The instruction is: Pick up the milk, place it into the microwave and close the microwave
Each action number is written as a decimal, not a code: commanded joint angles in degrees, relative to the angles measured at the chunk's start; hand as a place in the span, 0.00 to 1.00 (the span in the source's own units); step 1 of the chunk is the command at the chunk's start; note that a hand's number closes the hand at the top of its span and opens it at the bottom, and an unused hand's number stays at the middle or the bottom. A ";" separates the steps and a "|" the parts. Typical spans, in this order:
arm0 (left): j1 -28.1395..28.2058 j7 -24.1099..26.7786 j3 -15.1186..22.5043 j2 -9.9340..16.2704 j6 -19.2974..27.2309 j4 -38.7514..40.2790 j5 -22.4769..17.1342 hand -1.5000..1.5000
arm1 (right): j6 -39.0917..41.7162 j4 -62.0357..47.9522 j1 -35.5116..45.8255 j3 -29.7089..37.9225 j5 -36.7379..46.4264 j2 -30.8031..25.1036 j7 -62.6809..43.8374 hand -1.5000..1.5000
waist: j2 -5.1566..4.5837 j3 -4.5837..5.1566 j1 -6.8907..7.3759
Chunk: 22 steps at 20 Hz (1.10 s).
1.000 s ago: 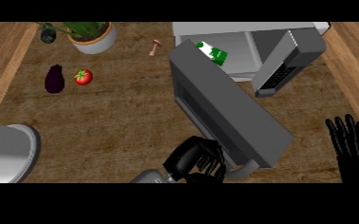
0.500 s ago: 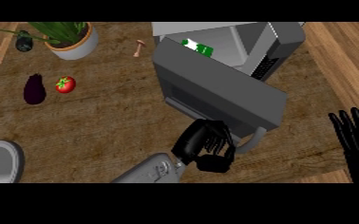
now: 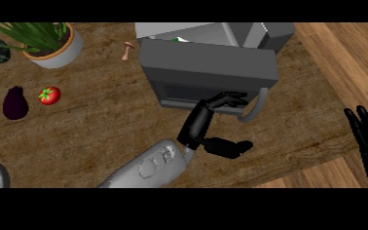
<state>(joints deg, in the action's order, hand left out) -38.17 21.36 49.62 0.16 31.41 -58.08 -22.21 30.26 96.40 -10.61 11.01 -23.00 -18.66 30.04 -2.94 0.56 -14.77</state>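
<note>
Grey forearm ends in black robot hand.

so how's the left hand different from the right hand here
The left hand shows whole near the view's middle, its straight fingers against the grey microwave door; the right hand shows only as upright fingers at the view's right edge, touching nothing. The left hand comes with its grey forearm in view; the right hand's forearm is out of view. Both are black, with fingers uncurled.
</note>
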 commanded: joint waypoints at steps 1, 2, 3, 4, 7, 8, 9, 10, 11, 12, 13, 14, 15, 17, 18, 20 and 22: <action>-3.90 2.24 -1.58 -0.15 2.11 1.40 -3.32 0.00 | 1.01 0.79 1.25 0.13 -2.22 -0.77 -1.12 0.00 | -0.66 -0.05 -2.04; -4.26 2.61 -1.45 -0.16 2.52 2.08 -3.80 0.00 | 1.67 0.57 1.66 0.49 -2.96 -1.53 -1.39 0.00 | -0.83 -0.11 -2.28; -5.04 3.08 -2.14 -0.16 2.48 2.55 -4.71 0.00 | 0.89 1.30 1.60 0.48 -2.90 -1.19 -1.69 0.00 | -0.86 -0.02 -2.83; -6.15 2.49 -2.05 -0.16 3.04 3.14 -5.37 0.00 | 1.13 1.72 2.72 0.36 -3.32 -1.86 -2.43 0.00 | -0.80 -0.06 -2.53; -8.36 3.64 -2.49 -0.16 3.41 4.25 -7.02 0.00 | 2.00 1.51 3.19 0.39 -4.77 -2.39 -3.03 0.00 | -1.24 -0.13 -4.00; -8.65 4.03 -2.61 -0.16 3.78 5.31 -7.42 0.00 | 2.77 1.03 3.66 0.51 -5.54 -3.08 -3.42 0.00 | -1.43 -0.22 -3.52; -9.84 3.61 -3.12 -0.16 3.91 5.72 -8.26 0.00 | 3.02 1.17 3.60 0.25 -5.65 -2.98 -3.34 0.00 | -1.50 -0.27 -4.28; -10.39 4.68 -2.91 -0.16 4.00 6.11 -8.29 0.00 | 2.89 1.32 4.44 0.26 -5.76 -3.44 -3.90 0.00 | -1.68 -0.20 -4.15; -10.43 4.87 -2.71 -0.16 4.36 6.58 -8.89 0.00 | 3.08 1.62 4.83 0.02 -6.59 -3.45 -4.38 0.00 | -1.75 -0.17 -4.47; -10.98 4.74 -2.96 -0.16 4.30 6.77 -9.83 0.00 | 3.93 1.64 4.76 -0.18 -7.46 -3.53 -4.35 0.00 | -1.80 -0.23 -5.20; -11.31 5.74 -2.72 -0.16 4.65 7.56 -9.77 0.00 | 3.87 1.37 4.98 -0.13 -7.40 -3.74 -4.55 0.00 | -1.94 -0.27 -5.07; -12.55 5.27 -3.16 -0.16 4.32 7.71 -10.67 0.00 | 3.84 1.47 6.02 -0.15 -8.08 -3.79 -4.77 0.00 | -2.07 -0.28 -5.14; -12.39 5.44 -3.29 -0.16 4.82 8.44 -11.30 0.00 | 4.10 1.62 5.74 0.10 -8.37 -4.13 -4.84 0.00 | -2.14 -0.28 -5.93; -14.10 6.07 -3.57 -0.16 4.99 9.38 -11.95 0.00 | 4.16 1.27 6.33 -0.10 -9.06 -4.38 -5.60 0.00 | -2.26 -0.33 -5.91; -14.25 6.04 -3.53 -0.16 5.31 9.84 -12.54 0.00 | 4.64 1.84 6.42 -0.24 -9.49 -4.67 -5.74 0.00 | -2.19 -0.31 -6.60; -14.70 6.83 -3.52 -0.16 5.42 10.25 -13.54 0.00 | 4.73 1.61 7.04 -0.31 -10.15 -4.86 -6.18 0.00 | -2.37 -0.32 -6.68; -14.60 7.63 -3.05 -0.16 5.32 10.98 -14.21 0.00 | 5.46 1.24 7.15 -0.37 -10.66 -5.73 -6.86 0.00 | -2.77 -0.34 -7.21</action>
<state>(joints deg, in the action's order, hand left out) -51.01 28.23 47.16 0.00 36.33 -49.13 -34.70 34.97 97.88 -3.95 10.82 -32.51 -23.62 24.09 -5.21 0.27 -21.06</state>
